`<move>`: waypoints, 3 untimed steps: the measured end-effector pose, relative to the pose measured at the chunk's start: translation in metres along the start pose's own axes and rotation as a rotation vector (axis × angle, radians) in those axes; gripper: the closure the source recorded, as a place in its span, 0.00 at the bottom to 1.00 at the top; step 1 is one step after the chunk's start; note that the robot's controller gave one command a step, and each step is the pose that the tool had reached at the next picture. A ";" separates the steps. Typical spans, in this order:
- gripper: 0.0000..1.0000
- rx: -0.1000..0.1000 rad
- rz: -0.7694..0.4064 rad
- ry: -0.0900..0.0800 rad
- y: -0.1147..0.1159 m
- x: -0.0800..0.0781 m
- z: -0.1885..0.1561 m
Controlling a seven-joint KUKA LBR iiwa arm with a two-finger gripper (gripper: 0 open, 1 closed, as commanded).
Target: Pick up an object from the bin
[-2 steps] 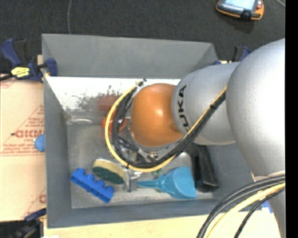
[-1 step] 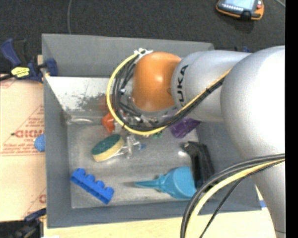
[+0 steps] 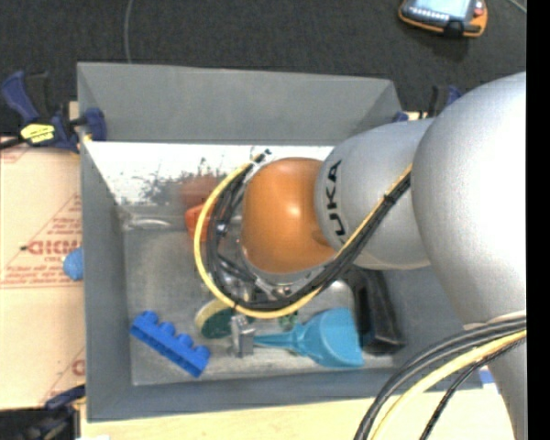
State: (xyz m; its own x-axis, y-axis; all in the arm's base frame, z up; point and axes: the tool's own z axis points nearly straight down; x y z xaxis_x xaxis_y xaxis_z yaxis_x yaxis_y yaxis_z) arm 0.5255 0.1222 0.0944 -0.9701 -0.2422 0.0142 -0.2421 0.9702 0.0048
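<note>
Arm (image 3: 394, 200) reaches from frame right into bin (image 3: 101, 291); gripper (image 3: 243, 339) low at lower centre

Gripper sits at the narrow end of a light-blue funnel (image 3: 330, 340), which lies along the lower right floor; whether they touch cannot be told. Blue studded block (image 3: 170, 342) lies lower left, apart. Black bar (image 3: 378, 314) lies right of the funnel. Green piece (image 3: 218, 324) sits just left of the gripper. Gripper opening and any hold: cannot tell

The grey arm (image 3: 458, 181) comes in from the right, bent downward at the wrist; its orange cover (image 3: 280, 214) faces up, ringed by yellow and black cables (image 3: 204, 246); the gripper (image 3: 242, 335) hangs low beneath it, toward the near side.
</note>
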 end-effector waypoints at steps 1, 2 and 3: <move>0.00 0.007 -0.034 -0.049 -0.033 -0.093 0.021; 0.00 -0.002 -0.013 -0.003 -0.010 -0.005 0.007; 0.00 0.007 -0.018 -0.045 -0.038 -0.063 0.022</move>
State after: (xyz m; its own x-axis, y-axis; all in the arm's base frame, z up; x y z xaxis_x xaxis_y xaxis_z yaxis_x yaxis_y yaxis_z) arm 0.5955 0.1006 0.0712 -0.9653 -0.2592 -0.0304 -0.2593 0.9658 -0.0026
